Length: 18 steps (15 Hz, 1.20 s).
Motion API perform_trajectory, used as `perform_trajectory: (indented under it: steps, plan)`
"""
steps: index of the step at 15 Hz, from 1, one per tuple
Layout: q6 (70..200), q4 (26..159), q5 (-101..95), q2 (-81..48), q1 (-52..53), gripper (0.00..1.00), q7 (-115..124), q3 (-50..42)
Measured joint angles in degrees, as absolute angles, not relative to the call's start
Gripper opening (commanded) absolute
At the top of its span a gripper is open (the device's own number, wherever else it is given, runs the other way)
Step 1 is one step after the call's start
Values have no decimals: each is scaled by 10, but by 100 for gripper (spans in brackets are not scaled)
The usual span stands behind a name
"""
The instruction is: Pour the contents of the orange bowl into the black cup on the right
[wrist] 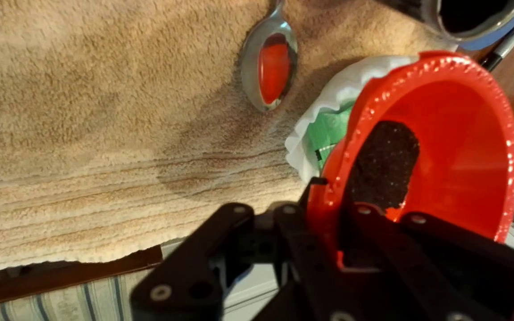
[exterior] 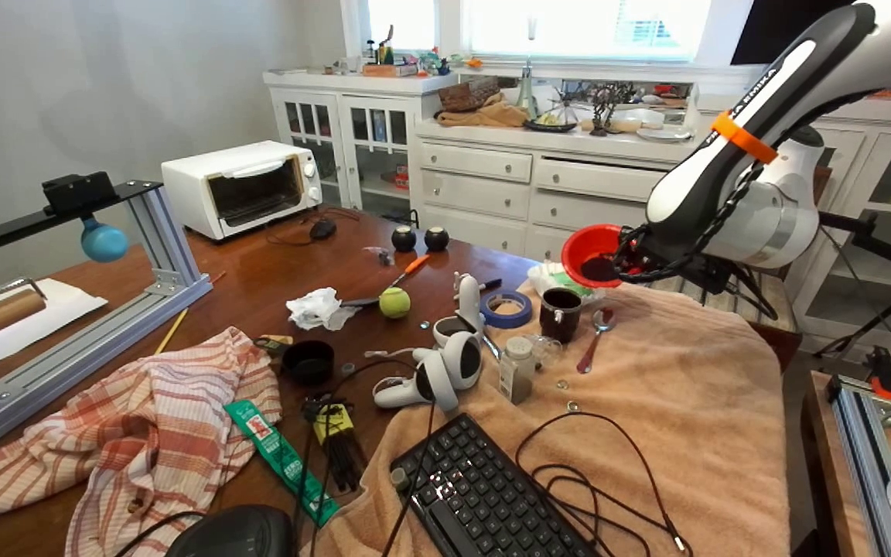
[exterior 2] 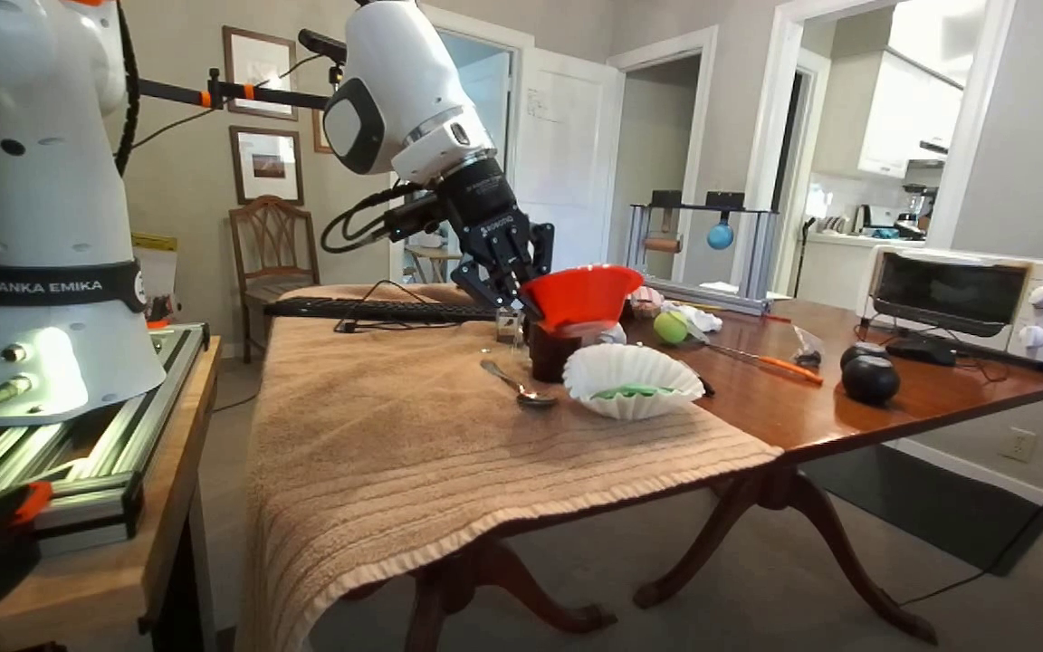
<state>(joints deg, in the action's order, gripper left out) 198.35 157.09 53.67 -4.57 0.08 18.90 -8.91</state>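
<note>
My gripper is shut on the rim of the orange bowl, one finger outside the wall and one inside. Dark brown contents lie against the bowl's side nearest the fingers. In both exterior views the orange bowl hangs in the air, tilted in an exterior view with its mouth towards the camera. The black cup stands upright on the towel, lower than the bowl. The bowl's underside partly covers the black cup in an exterior view. At the wrist view's top right, the black cup is cut off.
A white paper filter with a green packet sits close to the cup, below the bowl. A spoon, blue tape roll and glass shaker are near it. A second black cup stands farther off, beyond white controllers.
</note>
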Motion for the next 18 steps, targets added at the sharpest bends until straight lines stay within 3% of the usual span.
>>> perform_trajectory:
  steps: [10,11,18]
  plan:
    - [1997,1570,575,-2,9,2,10,-92]
    - [1988,1570,574,10,8,6,-6,-93]
    - [1952,1572,573,56,5,2,-38,-96]
